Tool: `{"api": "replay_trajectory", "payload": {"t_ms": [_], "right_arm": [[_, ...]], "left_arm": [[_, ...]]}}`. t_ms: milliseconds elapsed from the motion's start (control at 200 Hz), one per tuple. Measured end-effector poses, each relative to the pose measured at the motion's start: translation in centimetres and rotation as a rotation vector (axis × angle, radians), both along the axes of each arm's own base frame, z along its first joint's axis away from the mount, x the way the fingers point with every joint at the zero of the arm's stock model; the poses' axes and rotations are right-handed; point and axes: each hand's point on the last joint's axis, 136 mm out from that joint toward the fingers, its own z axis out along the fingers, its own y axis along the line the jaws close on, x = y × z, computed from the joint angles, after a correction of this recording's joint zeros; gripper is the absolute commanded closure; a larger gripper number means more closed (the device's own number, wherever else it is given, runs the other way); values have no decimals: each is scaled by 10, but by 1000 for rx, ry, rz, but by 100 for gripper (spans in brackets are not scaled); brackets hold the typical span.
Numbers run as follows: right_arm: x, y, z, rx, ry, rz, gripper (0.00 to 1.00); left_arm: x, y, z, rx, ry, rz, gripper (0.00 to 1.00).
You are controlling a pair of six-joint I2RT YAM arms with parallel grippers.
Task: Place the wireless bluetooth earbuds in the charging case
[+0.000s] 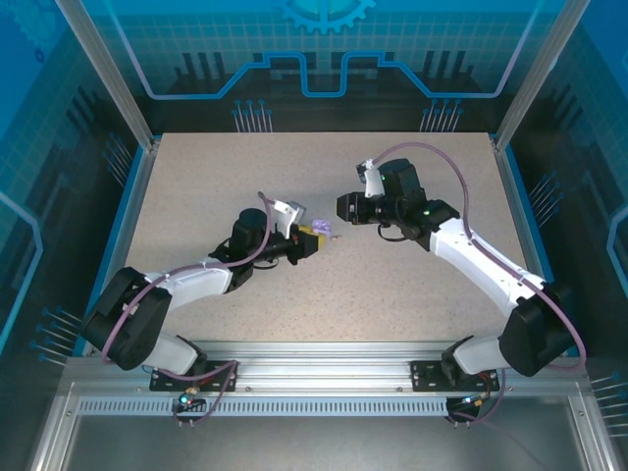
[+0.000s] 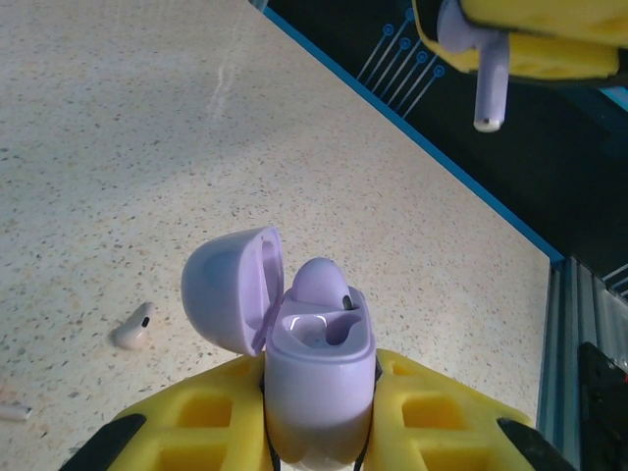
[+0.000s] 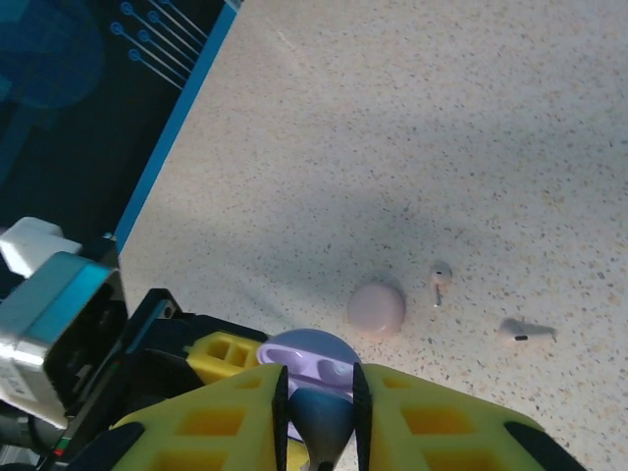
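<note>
Purple charging case: we see the purple charging case (image 2: 319,358) open and upright about the middle of the bench (image 1: 196,177), its lid (image 2: 231,289) swung back to one side on its hinge.
Seated purple earbud: the seated purple earbud (image 2: 322,282) sits in the case, its rounded head rising above the rim; a hollow well shows just beside it.
Left tool: the left tool (image 2: 319,397) is closed on the lower body of the case, one yellow finger (image 2: 201,417) pressing each side.
Held purple earbud: the held purple earbud (image 2: 488,93) hangs apart from the case, its stem sticking out past the fingers that pinch it.
Right tool: the right tool (image 3: 319,412) is clamped on that earbud's head; from its own camera we look past the bud onto the open case.
Both tools from above: the left tool (image 1: 314,238) and the right tool (image 1: 343,208) face each other closely at mid-bench.
Pink case: a closed, round pink case (image 3: 376,307) rests on the bench just beside the purple one.
Pale pink earbuds: the first pale pink earbud (image 3: 439,280) lies near the pink case, not touching it; the second pale pink earbud (image 3: 527,332) lies farther out on the same side. We cannot tell which bench edge they are nearest.
</note>
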Motion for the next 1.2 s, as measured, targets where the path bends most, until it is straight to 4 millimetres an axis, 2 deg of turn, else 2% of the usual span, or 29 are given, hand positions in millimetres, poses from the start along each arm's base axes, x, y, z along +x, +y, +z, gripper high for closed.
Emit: {"api": "replay_trajectory", "payload": {"t_ms": [340,765,1201], "right_arm": [[-16,22,15,-37,-89,84,74],[-23,32,18,-104,-165,115,75],[-23,30,22,-126,-199,110,75]], "left_arm": [[-7,-9,16,-18,-67,-49,94],[-12,-9,36,-35,-127,-65,94],[-13,-9,53,-55,-162,-66,93]]}}
